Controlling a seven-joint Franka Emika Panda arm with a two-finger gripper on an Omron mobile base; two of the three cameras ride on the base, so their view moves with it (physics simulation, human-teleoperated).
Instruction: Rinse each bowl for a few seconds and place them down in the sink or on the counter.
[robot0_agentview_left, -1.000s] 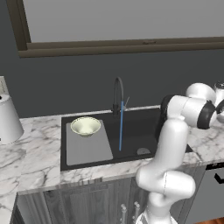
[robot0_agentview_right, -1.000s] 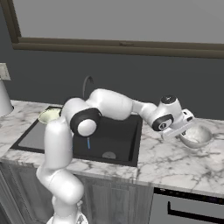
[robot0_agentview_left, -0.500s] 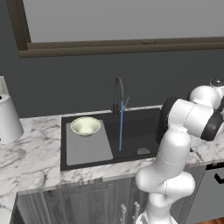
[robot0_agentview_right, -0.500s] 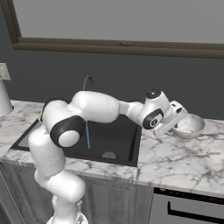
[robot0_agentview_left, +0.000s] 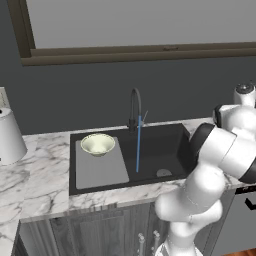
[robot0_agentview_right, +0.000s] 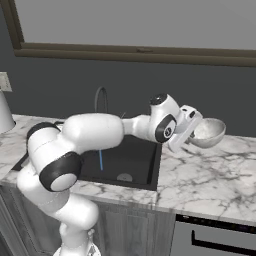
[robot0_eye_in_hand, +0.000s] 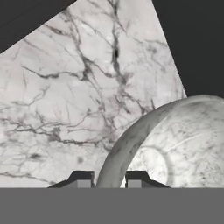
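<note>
1. Hand view, nearest: fingertips (robot0_eye_in_hand: 81, 178) straddle the rim of the held bowl (robot0_eye_in_hand: 175, 144), one tip outside the wall, one inside. Gripper (robot0_eye_in_hand: 108, 180) clamped on that rim.
2. Right base view: gripper (robot0_agentview_right: 189, 131) carries the held bowl (robot0_agentview_right: 206, 132) clear of the counter (robot0_agentview_right: 210, 180), above the marble to the right of the sink (robot0_agentview_right: 127, 160). Bowl tilted somewhat, opening partly toward the camera.
3. Step in hand, as judged: transport of the lifted bowl toward the water; rinse not yet begun.
4. Next move calls for a sweep left over the sink edge, bringing the bowl under the stream (robot0_agentview_left: 138, 145) that falls from the faucet (robot0_agentview_left: 135, 107) into the basin. Requires enough height to clear the sink rim and the faucet neck. Rim pinch is narrow; slip possible if swung fast.
5. Left base view, farther: second bowl (robot0_agentview_left: 98, 144) sits upright on the drainboard (robot0_agentview_left: 100, 167) at the left of the sink (robot0_agentview_left: 165, 150), well apart from the stream.
6. Farthest: white cylinder (robot0_agentview_left: 9, 135) stands on the counter (robot0_agentview_left: 35, 175) at far left, not part of the task.
</note>
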